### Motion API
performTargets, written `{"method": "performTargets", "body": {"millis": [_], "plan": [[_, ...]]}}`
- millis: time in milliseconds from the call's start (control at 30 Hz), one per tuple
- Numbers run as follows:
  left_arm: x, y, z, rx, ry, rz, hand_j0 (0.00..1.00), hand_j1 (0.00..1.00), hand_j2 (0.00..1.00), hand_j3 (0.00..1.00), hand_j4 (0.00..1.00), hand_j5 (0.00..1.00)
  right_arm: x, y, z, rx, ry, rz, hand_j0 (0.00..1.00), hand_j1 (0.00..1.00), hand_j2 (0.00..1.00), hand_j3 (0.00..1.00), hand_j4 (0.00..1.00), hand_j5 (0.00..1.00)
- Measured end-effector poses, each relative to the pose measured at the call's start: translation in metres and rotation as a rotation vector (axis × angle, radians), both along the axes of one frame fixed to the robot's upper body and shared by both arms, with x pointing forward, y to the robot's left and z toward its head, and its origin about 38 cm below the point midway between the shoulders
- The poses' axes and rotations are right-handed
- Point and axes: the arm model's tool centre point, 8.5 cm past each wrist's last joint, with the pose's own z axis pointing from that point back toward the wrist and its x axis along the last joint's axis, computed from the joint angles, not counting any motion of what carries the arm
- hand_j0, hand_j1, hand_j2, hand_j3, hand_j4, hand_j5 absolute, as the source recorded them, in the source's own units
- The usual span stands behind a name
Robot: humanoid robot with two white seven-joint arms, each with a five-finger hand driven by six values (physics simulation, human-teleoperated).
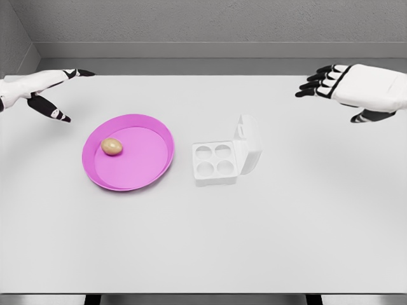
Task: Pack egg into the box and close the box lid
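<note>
— Egg (112, 147) on pink plate (137, 181), left part of it, left of middle on white worktop (267, 241).

— Box (219, 162)?

— Just right of plate, apart from it. Lid (248, 142) open, tilted up on right side. Four round cups inside, all bare.

— Left hand (39, 92)?

— Far left, above worktop, well apart from plate. Fingers (75, 74) stretched out, thumb splayed downward, holding nothing.

— Right hand (356, 89)?

— Far right, near back edge, well apart from box. Fingers (318, 79) loosely bent, pointing left, gripping nothing.
</note>
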Motion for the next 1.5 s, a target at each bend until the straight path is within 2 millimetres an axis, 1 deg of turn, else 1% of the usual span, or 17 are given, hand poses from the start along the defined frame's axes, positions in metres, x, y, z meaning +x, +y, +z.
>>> {"method": "performTargets", "body": {"millis": [67,100,133,200,233,333,433,500,533,567,633,700,800,867,1033,1233,1500], "plan": [[0.001,-0.001,0.003,0.003,-0.004,-0.003,1.0,1.0,1.0,1.0,1.0,1.0,0.0,0.001,-0.001,0.0,0.002,0.003,1.0,1.0,1.0,1.0,1.0,1.0],[0.007,-0.005,0.018,0.016,-0.03,-0.018,1.0,1.0,1.0,1.0,1.0,1.0,0.0,0.001,-0.002,0.0,0.005,0.003,1.0,1.0,1.0,1.0,1.0,1.0],[0.009,-0.014,0.024,0.037,-0.038,-0.05,1.0,1.0,1.0,1.0,1.0,1.0,-0.001,0.001,-0.005,-0.001,0.013,0.003,1.0,1.0,1.0,1.0,1.0,1.0],[0.003,-0.033,0.027,0.101,-0.042,-0.136,1.0,1.0,1.0,1.0,1.0,1.0,-0.004,0.001,-0.016,-0.004,0.038,0.005,1.0,1.0,1.0,1.0,1.0,1.0],[-0.002,-0.039,0.028,0.131,-0.042,-0.174,1.0,1.0,1.0,1.0,1.0,1.0,-0.003,0.002,-0.017,-0.004,0.041,0.005,1.0,1.0,1.0,1.0,1.0,1.0],[-0.014,-0.047,0.031,0.177,-0.049,-0.241,1.0,1.0,1.0,1.0,1.0,1.0,0.002,0.002,-0.029,-0.015,0.059,-0.008,1.0,1.0,1.0,1.0,1.0,1.0],[-0.027,-0.05,0.022,0.194,-0.034,-0.277,1.0,1.0,1.0,1.0,1.0,1.0,0.004,0.006,-0.045,-0.043,0.088,-0.008,1.0,1.0,1.0,1.0,1.0,1.0],[-0.035,-0.054,0.025,0.196,-0.043,-0.308,1.0,1.0,1.0,1.0,1.0,1.0,0.003,0.01,-0.056,-0.06,0.111,0.002,1.0,1.0,1.0,1.0,1.0,1.0],[-0.043,-0.055,0.012,0.181,-0.015,-0.317,1.0,1.0,1.0,1.0,1.0,1.0,0.002,0.012,-0.06,-0.067,0.119,0.007,1.0,1.0,1.0,1.0,1.0,1.0],[-0.047,-0.059,0.005,0.166,-0.001,-0.329,1.0,1.0,1.0,1.0,1.0,1.0,0.002,0.013,-0.064,-0.072,0.127,0.012,1.0,1.0,1.0,1.0,1.0,1.0],[-0.048,-0.07,0.001,0.142,0.001,-0.352,1.0,1.0,1.0,1.0,1.0,1.0,0.0,0.017,-0.071,-0.083,0.144,0.022,1.0,1.0,1.0,1.0,1.0,1.0],[-0.052,-0.08,-0.011,0.123,0.02,-0.372,1.0,1.0,1.0,1.0,1.0,1.0,-0.001,0.019,-0.075,-0.089,0.153,0.028,1.0,1.0,1.0,1.0,1.0,1.0],[-0.051,-0.091,-0.015,0.113,0.023,-0.391,1.0,1.0,1.0,1.0,1.0,1.0,-0.001,0.02,-0.078,-0.094,0.158,0.031,1.0,1.0,1.0,1.0,1.0,1.0],[-0.051,-0.092,-0.018,0.129,0.026,-0.394,1.0,1.0,1.0,1.0,1.0,1.0,0.001,0.02,-0.081,-0.104,0.16,0.025,1.0,1.0,1.0,1.0,1.0,1.0],[-0.05,-0.091,-0.022,0.176,0.029,-0.397,0.96,0.96,0.96,0.96,0.96,0.96,0.002,0.02,-0.089,-0.121,0.168,0.021,1.0,1.0,1.0,1.0,1.0,1.0],[-0.052,-0.089,-0.03,0.232,0.038,-0.402,0.83,0.83,0.83,0.83,0.83,0.83,0.003,0.025,-0.096,-0.139,0.171,0.026,1.0,1.0,1.0,1.0,1.0,1.0],[-0.048,-0.089,-0.039,0.252,0.052,-0.392,0.83,0.83,0.83,0.83,0.83,0.83,0.004,0.025,-0.099,-0.149,0.175,0.024,1.0,1.0,1.0,1.0,1.0,1.0]]}}
